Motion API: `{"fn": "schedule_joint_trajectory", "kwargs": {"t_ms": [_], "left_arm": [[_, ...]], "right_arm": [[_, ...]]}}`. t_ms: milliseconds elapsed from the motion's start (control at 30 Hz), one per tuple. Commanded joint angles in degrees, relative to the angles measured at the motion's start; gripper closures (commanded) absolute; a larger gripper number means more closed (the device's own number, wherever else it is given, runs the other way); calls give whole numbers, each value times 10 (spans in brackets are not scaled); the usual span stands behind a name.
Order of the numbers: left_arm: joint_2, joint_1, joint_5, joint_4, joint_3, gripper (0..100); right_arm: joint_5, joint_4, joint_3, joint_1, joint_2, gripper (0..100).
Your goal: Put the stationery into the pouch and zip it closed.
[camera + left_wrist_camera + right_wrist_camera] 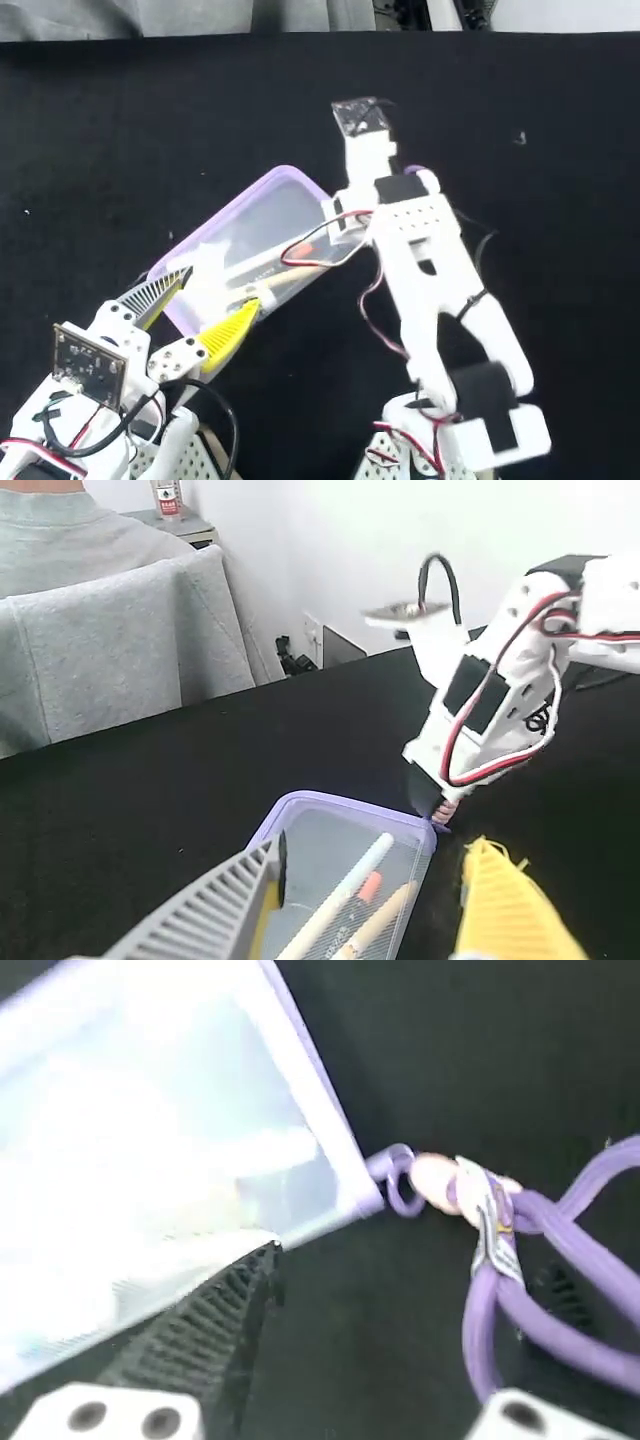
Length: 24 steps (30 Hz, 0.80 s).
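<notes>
From above, the pouch (250,225) lies slantwise on the black table (120,120), clear with a purple edge. The left gripper (195,312) stands open at the pouch's near end, with the grey finger (155,290) along one long side and the yellow finger (228,335) along the other, so that this end sits between them. The right gripper (340,222) is at the pouch's far end, right at its corner. In the left wrist view the pouch (340,805) runs away between the grey finger (200,920) and the yellow finger (510,910). The grey one is against its edge and the yellow one is just beside it. Stationery (345,895) lies inside the pouch, a white pen and an orange-tipped one side by side. The right gripper (438,805) hangs over the pouch's far corner. In the right wrist view a corner of the pouch (150,1160) shows close up, with the purple zip pull (400,1180) sticking out from that corner and a purple cord (540,1260) tied to it. A black finger (200,1320) lies just under the pouch's edge. The right gripper is open, and the zip pull is free of it.
</notes>
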Motion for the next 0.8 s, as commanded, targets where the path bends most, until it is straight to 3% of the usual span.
{"fn": "schedule_joint_trajectory", "kwargs": {"t_ms": [0,133,267,367,567,767], "left_arm": [[3,-1,3,0,-1,711],[3,-2,3,10,0,712],[3,0,3,12,0,712],[3,-3,3,12,0,712],[3,-4,3,13,0,712],[3,-4,2,20,0,712]], "right_arm": [[25,48,-43,44,9,631],[33,106,-93,40,-13,631],[30,137,-102,-69,-24,631],[81,150,-132,-117,-40,631],[141,230,-276,-54,-99,631],[173,250,-211,18,-99,631]]}}
